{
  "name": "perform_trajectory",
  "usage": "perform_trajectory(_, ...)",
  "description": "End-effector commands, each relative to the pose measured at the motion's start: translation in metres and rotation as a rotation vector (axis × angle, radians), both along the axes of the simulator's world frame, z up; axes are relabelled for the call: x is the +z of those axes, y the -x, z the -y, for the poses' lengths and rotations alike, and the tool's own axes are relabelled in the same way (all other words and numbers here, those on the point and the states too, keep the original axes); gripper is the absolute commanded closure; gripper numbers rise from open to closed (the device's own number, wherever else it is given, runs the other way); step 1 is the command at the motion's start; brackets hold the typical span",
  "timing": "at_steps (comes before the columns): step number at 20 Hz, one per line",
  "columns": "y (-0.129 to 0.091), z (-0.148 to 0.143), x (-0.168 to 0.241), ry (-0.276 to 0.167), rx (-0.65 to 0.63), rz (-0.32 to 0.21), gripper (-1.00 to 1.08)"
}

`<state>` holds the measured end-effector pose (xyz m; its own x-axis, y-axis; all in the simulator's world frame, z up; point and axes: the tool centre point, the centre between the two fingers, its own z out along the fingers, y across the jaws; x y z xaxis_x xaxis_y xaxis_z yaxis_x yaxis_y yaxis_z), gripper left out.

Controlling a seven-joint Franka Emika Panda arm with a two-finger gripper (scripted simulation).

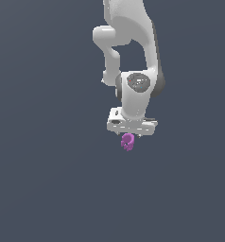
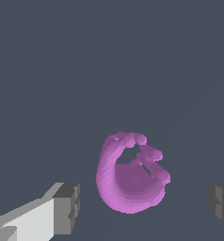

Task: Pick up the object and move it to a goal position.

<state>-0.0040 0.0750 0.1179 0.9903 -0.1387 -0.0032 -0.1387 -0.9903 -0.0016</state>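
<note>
1. The purple object (image 2: 132, 176) sits right there in my wrist view: a lumpy, curled piece with a small gap through it, bright magenta against the flat grey surface (image 2: 109, 61).
2. From the exterior view the object (image 1: 127, 141) shows just below my hand, peeking out under the white mounting block, very small next to it.
3. My fingers (image 2: 144, 207) are spread wide, one grey pad (image 2: 67, 207) on one side of the object and the other pad (image 2: 220, 204) on the far side, with clear gaps between each pad and the purple piece. Nothing is gripped, nothing is touched.
4. The object lies between the two pads, nearer the first one than the second.
5. Looking outward, my white arm (image 1: 133, 56) comes down from the exterior view's top, wrist pointing straight down over the object.
6. Around all this is plain dark grey; whether the object rests on it I cannot tell for certain.
</note>
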Motion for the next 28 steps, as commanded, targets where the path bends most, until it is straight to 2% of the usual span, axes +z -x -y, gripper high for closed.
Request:
perform_trajectory(1,0.0,-0.003,-0.001,0.002,-0.007,0.002,-0.92)
perform_trajectory(7,0.0,-0.003,-0.005,0.001,-0.006,0.002,-0.92)
perform_trajectory(16,0.001,-0.003,-0.045,0.002,-0.008,0.003,-0.92)
perform_trajectory(21,0.0,-0.003,-0.051,0.002,-0.009,0.003,-0.92)
perform_trajectory(22,0.0,-0.003,-0.051,0.002,-0.009,0.003,1.08)
perform_trajectory(28,0.0,-0.003,-0.051,0.002,-0.009,0.003,1.08)
